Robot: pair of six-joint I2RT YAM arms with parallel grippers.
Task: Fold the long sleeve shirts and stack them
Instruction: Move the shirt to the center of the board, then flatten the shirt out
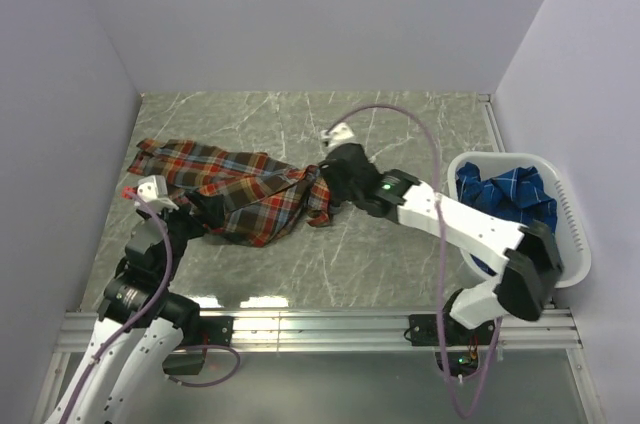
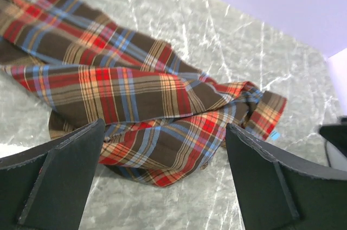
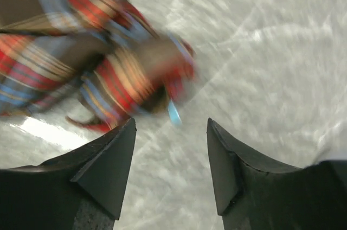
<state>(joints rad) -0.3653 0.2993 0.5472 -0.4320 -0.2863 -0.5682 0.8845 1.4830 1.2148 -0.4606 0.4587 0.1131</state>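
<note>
The red-orange plaid shirt (image 1: 240, 189) lies crumpled across the left and middle of the table. It fills the left wrist view (image 2: 135, 94) and the upper left of the right wrist view (image 3: 81, 51), blurred there, with a small blue tag at its edge. My left gripper (image 1: 200, 206) is open and empty at the shirt's near left edge. My right gripper (image 1: 325, 184) is open and empty at the shirt's bunched right end, above bare table. The blue plaid shirt (image 1: 505, 194) lies bundled in the white basket (image 1: 570, 234) at the right.
The grey marbled table (image 1: 400, 124) ends at purple walls on the left, back and right. A metal rail (image 1: 320, 324) runs along the near edge. The right arm (image 1: 470, 229) stretches from the basket side toward the table's middle.
</note>
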